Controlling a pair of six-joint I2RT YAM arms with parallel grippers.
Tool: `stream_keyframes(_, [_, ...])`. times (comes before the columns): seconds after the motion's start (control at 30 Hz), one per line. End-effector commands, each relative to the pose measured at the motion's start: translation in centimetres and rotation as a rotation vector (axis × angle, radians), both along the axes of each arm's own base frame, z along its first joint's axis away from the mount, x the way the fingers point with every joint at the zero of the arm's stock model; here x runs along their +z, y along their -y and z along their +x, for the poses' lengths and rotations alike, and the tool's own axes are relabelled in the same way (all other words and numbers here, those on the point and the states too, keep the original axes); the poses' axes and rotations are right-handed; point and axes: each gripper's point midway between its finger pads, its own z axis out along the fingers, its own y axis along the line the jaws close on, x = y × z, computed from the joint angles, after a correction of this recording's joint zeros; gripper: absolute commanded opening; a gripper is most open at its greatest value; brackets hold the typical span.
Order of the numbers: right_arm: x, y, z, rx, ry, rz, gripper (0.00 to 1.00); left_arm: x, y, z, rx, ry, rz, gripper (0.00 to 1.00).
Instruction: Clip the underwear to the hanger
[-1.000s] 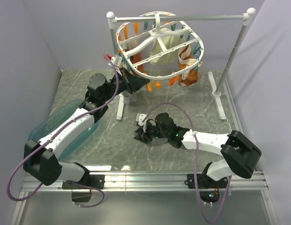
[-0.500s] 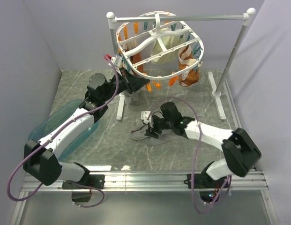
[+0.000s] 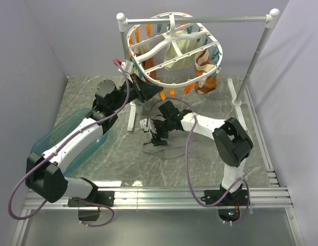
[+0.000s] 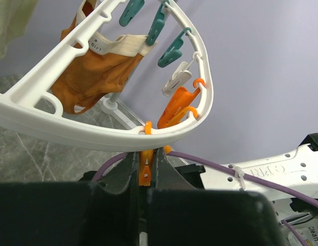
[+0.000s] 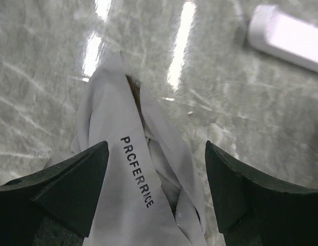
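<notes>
The left gripper is clamped shut on an orange peg that hangs from the near-left rim of the hanger. In the left wrist view the two dark fingers press the peg from both sides just under the white rim. Farther along that rim hang more orange pegs, a white peg and teal pegs. A brown-orange garment is clipped inside the frame.

The right gripper has its jaws spread wide and grips nothing. It points down at the marble table, and its two dark fingers stand to either side of the underwear. The underwear lies crumpled on the table, and a pale grey band with dark printed lettering runs up between the fingers. Whether either finger touches the cloth cannot be told. A white foot of the rail stand lies on the table at the far right of that view.

From above, the right gripper hovers near the middle of the table, directly over the far edge of the underwear. The underwear spreads out on the near side of the gripper. It lies well apart from the hanger, which hangs from the rail stand at the far side. The left gripper is up at the hanger's near-left edge.
</notes>
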Motion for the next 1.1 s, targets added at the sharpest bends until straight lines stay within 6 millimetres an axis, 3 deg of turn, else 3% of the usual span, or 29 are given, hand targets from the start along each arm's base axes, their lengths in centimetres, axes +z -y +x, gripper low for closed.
stream_keyframes(0.0, [0.1, -0.1, -0.8, 0.078, -0.017, -0.038, 0.83, 0.7, 0.3, -0.4, -0.041, 0.023, 0.002, 0.00])
stream_keyframes(0.3, [-2.2, 0.3, -3.6, 0.111, -0.106, -0.116, 0.82, 0.5, 0.2, 0.0, -0.035, 0.020, 0.004, 0.00])
stream_keyframes(0.43, [-3.1, -0.2, -3.4, 0.052, -0.102, -0.137, 0.79, 0.6, 0.2, 0.0, -0.035, 0.022, 0.000, 0.00])
stream_keyframes(0.53, [-3.4, -0.6, -3.0, 0.023, -0.082, -0.143, 0.69, 0.7, 0.2, 0.1, -0.032, 0.024, -0.002, 0.00])
stream_keyframes(0.57, [-3.7, -0.6, -2.7, 0.009, -0.069, -0.156, 0.58, 0.7, 0.2, 0.0, -0.034, 0.024, -0.002, 0.00])
stream_keyframes(0.7, [-4.2, 0.0, -2.4, -0.026, -0.053, -0.173, 0.35, 0.6, 0.2, 0.0, -0.036, 0.021, -0.002, 0.00])
stream_keyframes(0.83, [-2.5, 0.6, -1.8, -0.043, -0.026, -0.125, 0.13, 0.6, 0.1, -0.1, -0.038, 0.023, 0.003, 0.00])
stream_keyframes(0.87, [-2.0, 0.6, -1.6, -0.051, -0.017, -0.106, 0.02, 0.5, 0.0, -0.2, -0.039, 0.025, 0.004, 0.00])
stream_keyframes(0.9, [-1.6, 0.8, -1.6, -0.058, -0.012, -0.090, 0.00, 0.5, -0.1, -0.2, -0.037, 0.025, 0.005, 0.00])
stream_keyframes(1.07, [4.4, 1.3, -0.5, -0.128, 0.076, 0.042, 0.00, 0.5, -0.5, -0.4, -0.036, 0.035, 0.017, 0.00])
